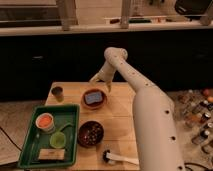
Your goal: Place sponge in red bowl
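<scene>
where the white arm bends over the far side of the wooden table, the gripper hangs just above and behind the red bowl, not touching it. fingers look spread apart w/ nothing between them, one pointing left toward the table's back edge, the other pointing down by the bowl's right rim.

sponge lies flat inside the red bowl, blue-grey, filling most of the middle. bowl sits on the far half of the table, near centre.

left of the bowl, near the table's back-left corner, a small dark cup stands upright, apart from the bowl. green tray covers the front-left part of the table; in it a white cup w/ orange inside, a green scoop-like item just beside it, and a flat tan block at the near end. dark brown bowl w/ speckled contents sits just right of the tray, in front of the red bowl. white-handled brush lies near the front edge by the arm's base. bottles crowd the floor area at right.
</scene>
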